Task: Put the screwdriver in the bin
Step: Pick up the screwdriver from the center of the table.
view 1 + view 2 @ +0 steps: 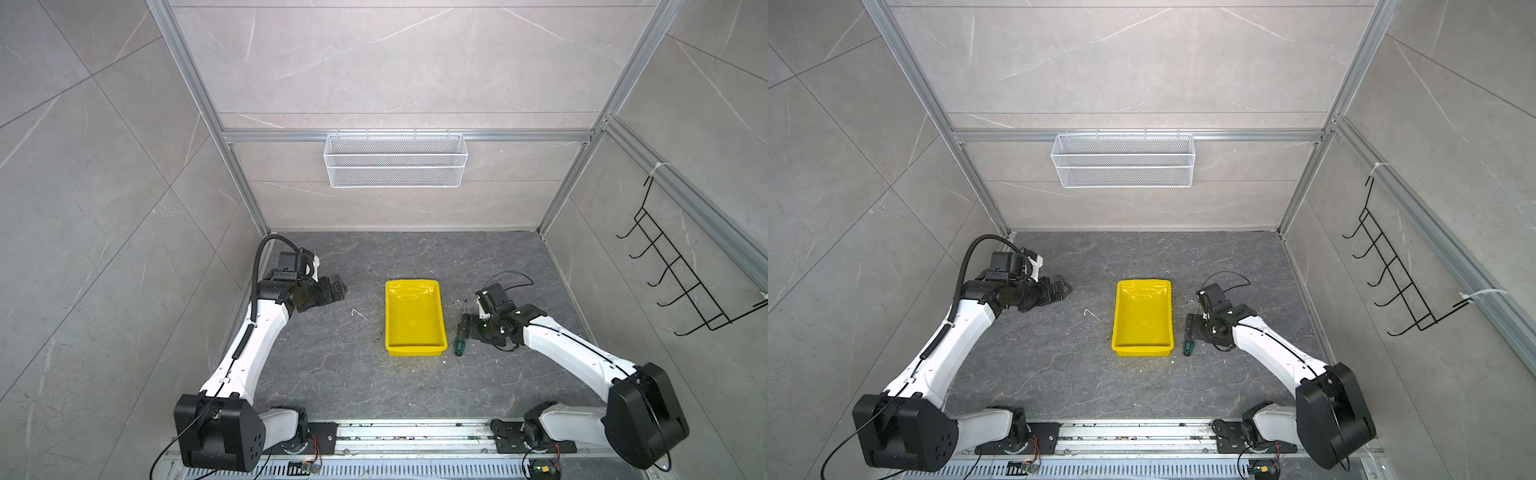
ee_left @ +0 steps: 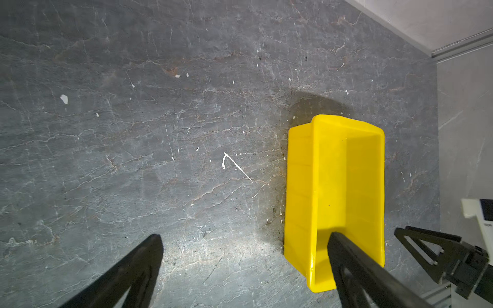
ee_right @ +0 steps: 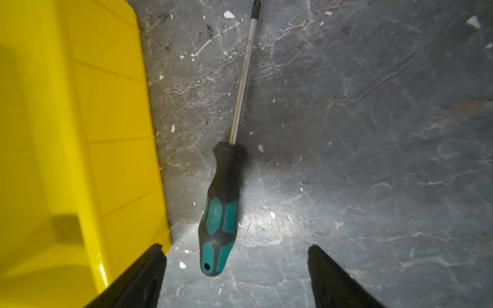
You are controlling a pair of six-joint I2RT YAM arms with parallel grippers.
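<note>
The screwdriver [image 3: 221, 213], green and black handled with a thin shaft, lies flat on the dark table just right of the bin [image 1: 413, 324] in both top views [image 1: 458, 343] [image 1: 1187, 347]. The bin is a shallow yellow tray with nothing in it [image 1: 1142, 324] [image 3: 66, 133] [image 2: 346, 173]. My right gripper [image 3: 234, 246] hangs low over the handle [image 1: 468, 326], open, one finger on each side of the handle's butt end and neither touching it. My left gripper [image 2: 245, 234] is open and holds nothing, left of the bin [image 1: 338, 289] [image 1: 1065, 287].
A white wire mesh basket [image 1: 395, 160] hangs on the back wall. A black hook rack [image 1: 681, 282] hangs on the right wall. Small white chips and a scratch [image 2: 234, 165] mark the table. The arms' mounting rail [image 1: 415, 432] runs along the front edge.
</note>
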